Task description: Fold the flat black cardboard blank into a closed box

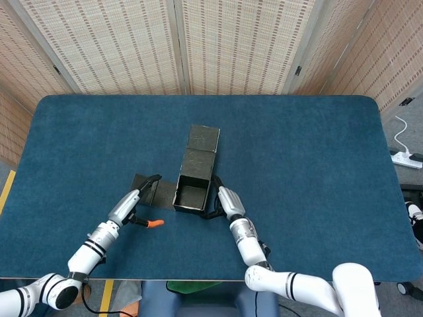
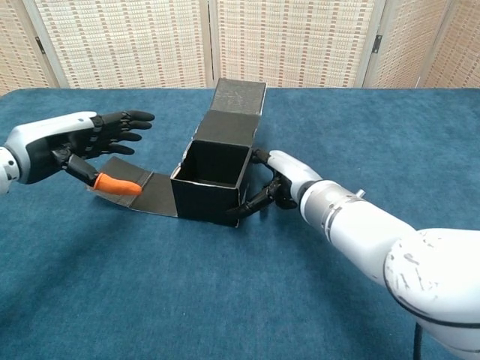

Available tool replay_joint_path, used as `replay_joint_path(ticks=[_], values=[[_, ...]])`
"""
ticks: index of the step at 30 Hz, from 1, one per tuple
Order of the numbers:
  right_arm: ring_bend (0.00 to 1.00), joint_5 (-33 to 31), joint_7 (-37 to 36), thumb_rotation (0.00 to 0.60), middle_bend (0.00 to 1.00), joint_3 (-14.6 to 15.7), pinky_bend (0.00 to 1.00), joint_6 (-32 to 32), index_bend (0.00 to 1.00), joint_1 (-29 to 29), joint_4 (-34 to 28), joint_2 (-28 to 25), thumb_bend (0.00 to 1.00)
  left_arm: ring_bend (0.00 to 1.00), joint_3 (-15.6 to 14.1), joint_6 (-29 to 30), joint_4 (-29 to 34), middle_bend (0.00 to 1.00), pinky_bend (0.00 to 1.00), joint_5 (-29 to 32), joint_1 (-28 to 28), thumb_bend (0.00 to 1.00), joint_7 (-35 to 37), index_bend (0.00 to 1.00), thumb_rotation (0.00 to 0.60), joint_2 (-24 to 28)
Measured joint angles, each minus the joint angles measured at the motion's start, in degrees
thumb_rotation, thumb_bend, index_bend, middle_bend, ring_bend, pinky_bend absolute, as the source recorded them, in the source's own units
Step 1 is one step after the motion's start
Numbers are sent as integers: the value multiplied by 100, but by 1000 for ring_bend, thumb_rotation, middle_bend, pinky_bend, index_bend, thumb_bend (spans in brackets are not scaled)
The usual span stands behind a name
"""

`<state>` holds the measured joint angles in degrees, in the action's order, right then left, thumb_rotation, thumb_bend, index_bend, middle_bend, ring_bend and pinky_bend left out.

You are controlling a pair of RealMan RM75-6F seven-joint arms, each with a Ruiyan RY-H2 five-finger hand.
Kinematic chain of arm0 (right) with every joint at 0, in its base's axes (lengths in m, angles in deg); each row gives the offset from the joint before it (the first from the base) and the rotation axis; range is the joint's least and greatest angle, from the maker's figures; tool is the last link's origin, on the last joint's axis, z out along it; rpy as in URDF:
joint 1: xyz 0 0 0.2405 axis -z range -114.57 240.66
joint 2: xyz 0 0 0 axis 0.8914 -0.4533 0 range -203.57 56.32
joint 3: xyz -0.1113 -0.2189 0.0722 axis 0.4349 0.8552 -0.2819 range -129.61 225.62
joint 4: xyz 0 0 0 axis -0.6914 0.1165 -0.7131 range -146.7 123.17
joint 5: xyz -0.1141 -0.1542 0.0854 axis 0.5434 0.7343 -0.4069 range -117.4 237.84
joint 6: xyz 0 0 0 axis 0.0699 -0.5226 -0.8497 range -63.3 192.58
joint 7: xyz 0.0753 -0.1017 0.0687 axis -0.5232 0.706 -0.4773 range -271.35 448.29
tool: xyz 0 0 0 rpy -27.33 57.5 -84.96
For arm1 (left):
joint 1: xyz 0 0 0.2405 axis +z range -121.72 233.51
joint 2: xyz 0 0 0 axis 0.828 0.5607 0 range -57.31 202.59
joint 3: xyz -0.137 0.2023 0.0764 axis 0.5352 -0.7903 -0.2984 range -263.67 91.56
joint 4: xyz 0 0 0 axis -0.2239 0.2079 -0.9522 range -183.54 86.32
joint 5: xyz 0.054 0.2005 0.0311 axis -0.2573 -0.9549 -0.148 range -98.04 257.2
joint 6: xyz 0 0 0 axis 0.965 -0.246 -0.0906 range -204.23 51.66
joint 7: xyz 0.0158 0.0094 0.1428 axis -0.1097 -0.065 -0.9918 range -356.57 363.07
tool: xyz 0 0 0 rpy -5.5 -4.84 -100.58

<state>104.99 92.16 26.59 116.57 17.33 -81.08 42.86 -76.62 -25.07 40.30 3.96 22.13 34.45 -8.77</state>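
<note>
- 1 black cardboard box (image 1: 193, 191), half-folded, top open
- 1 blue table (image 1: 304, 165)
- 2 robot hands: 1 left hand (image 2: 79, 142), 1 right hand (image 2: 279, 180)
- several woven screen panels (image 1: 231, 39) behind
- 1 white power strip (image 1: 406, 158), floor, far edge
</note>
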Motion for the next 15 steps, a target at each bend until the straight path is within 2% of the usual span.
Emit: replay_joint_path(ticks=[4,10,15], values=[[620,65,-56,600,14,-102,1000,-40,0,-82,261,173,0,0,-22,14,-28,0,88,-37,9,190,54,0,600,28],[639,210,-176,600,91,-190,1000,-55,0,-161,633,432,2,0,-68,46,-38,0,88,-98,31,191,104,0,600,68],[661,380,-311,600,140,-316,1000,5,0,-250,1048,684,89,0,-97,54,-50,0,88,-123,43,190,164,0,600,93]])
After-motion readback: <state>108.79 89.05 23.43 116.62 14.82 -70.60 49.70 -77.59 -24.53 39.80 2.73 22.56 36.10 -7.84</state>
